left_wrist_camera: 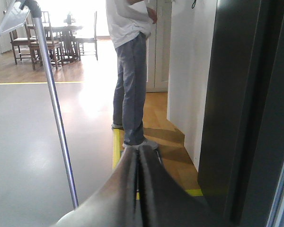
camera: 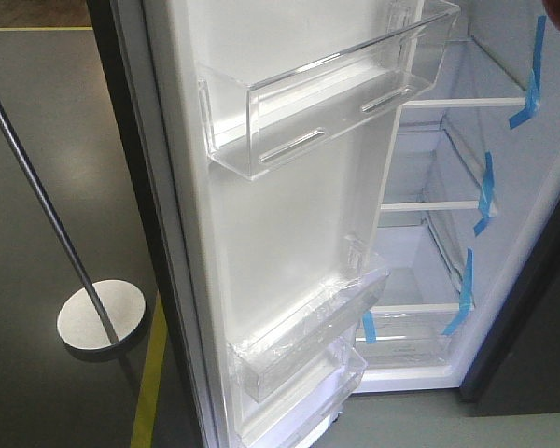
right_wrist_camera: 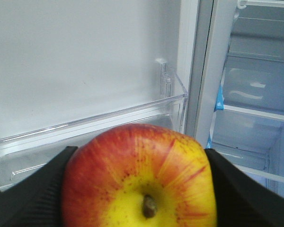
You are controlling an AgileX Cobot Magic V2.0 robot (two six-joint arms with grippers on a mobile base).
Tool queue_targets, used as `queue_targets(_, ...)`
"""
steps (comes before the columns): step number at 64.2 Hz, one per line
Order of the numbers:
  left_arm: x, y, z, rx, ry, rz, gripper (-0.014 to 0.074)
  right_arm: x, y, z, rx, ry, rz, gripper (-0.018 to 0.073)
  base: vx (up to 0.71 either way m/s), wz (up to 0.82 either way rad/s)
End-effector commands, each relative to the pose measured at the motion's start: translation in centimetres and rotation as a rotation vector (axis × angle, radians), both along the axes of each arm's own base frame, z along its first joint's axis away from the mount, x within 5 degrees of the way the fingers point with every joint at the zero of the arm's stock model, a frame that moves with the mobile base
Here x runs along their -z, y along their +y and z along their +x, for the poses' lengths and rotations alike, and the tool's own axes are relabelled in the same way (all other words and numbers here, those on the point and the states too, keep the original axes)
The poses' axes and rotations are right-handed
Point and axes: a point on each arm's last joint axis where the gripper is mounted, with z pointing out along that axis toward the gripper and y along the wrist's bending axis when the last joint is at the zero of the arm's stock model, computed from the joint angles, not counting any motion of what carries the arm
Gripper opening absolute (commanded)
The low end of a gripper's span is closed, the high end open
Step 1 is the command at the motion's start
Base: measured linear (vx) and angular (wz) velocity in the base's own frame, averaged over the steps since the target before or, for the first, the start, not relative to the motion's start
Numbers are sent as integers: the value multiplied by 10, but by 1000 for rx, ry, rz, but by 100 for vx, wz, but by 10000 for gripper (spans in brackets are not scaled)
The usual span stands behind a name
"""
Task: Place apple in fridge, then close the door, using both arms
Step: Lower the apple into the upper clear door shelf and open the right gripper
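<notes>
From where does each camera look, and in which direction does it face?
Exterior front: from the robot's front, facing the open door and fridge; no robot part clearly shows.
Left wrist: along the shut left gripper, toward a silver pole and a standing person.
Right wrist: over the apple held in the right gripper, toward a door bin.
Shared: front and right wrist both show the door and fridge interior.

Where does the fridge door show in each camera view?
Exterior front-facing: the door fills the centre, white lining towards the camera.
Left wrist: the door's dark grey outside runs down the right side.
Right wrist: its white lining fills the left, behind the apple.
Shared landmark: blue tape, right of the door in front and right-wrist views.
</notes>
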Motion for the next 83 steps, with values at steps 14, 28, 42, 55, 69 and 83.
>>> queue_targets(14, -14, -1, -2, 11, -107, -11, -6, -18, -1, -7, 20, -115, 33, 196, 0, 0)
queue_targets(28, -14, -1, -2, 11, -107, -11, -6, -18, -1, -7, 20, -115, 33, 196, 0, 0)
queue_targets(42, -14, -1, -2, 11, -107, -11, -6, -18, -1, -7, 20, -115, 33, 196, 0, 0)
queue_targets(55, -14, -1, -2, 11, -107, -11, -6, -29, -2, -4, 46, -227, 106, 196, 0, 0)
queue_targets(69, -14, -1, -2, 11, -107, -11, -6, -36, 8, 19, -73, -350, 219, 196, 0, 0)
queue_targets(83, -14, -1, -2, 11, -107, -11, -6, -20, 23, 73, -257, -366, 304, 196, 0, 0)
